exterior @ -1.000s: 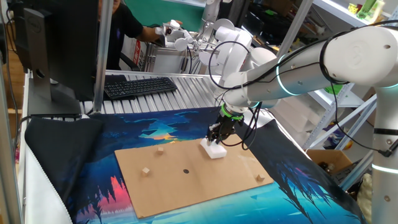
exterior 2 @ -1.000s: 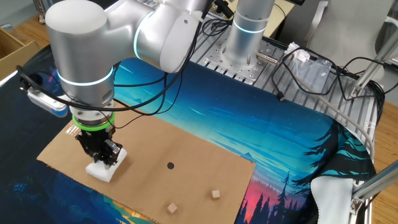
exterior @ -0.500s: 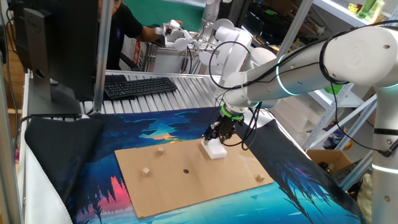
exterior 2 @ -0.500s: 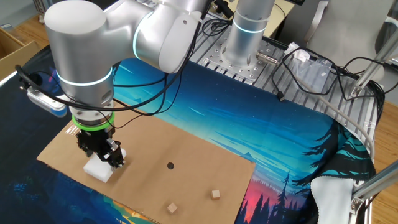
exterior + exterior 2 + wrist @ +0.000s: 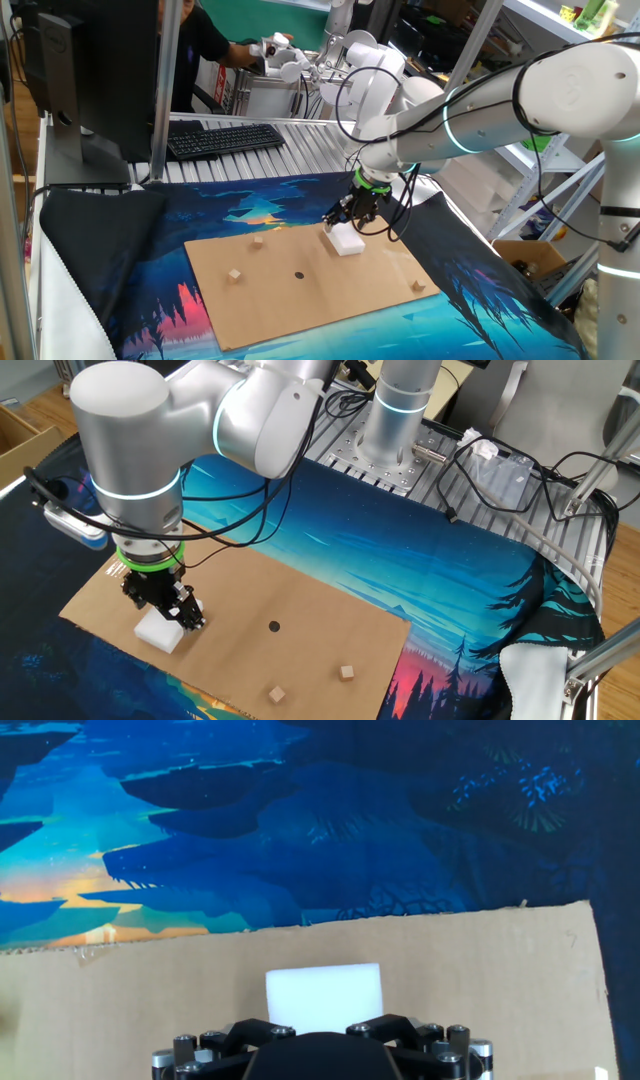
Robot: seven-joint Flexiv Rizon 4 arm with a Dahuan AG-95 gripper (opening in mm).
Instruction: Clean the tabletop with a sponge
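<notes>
The white sponge (image 5: 347, 241) lies on the tan tabletop board (image 5: 330, 295) near its far right edge. My gripper (image 5: 345, 222) points almost straight down over it with its fingers down on the sponge's far side, and looks open over the sponge. In the other fixed view the sponge (image 5: 158, 633) sits at the board's (image 5: 300, 610) left end under the gripper (image 5: 172, 615). In the hand view the sponge (image 5: 323, 992) sits centred right in front of the hand, and the fingers themselves show at the bottom. Three small tan cubes (image 5: 234, 275) and a dark spot (image 5: 298, 275) lie on the board.
The board rests on a blue-and-pink patterned cloth (image 5: 250, 205). A keyboard (image 5: 225, 138) and a monitor (image 5: 90, 80) stand behind it on the metal table. Cables (image 5: 520, 480) run along the far side in the other fixed view. A person works at the back.
The hand has risen slightly and opened over the sponge, so more of the sponge shows in the other fixed view. The sponge has stayed in about the same place.
</notes>
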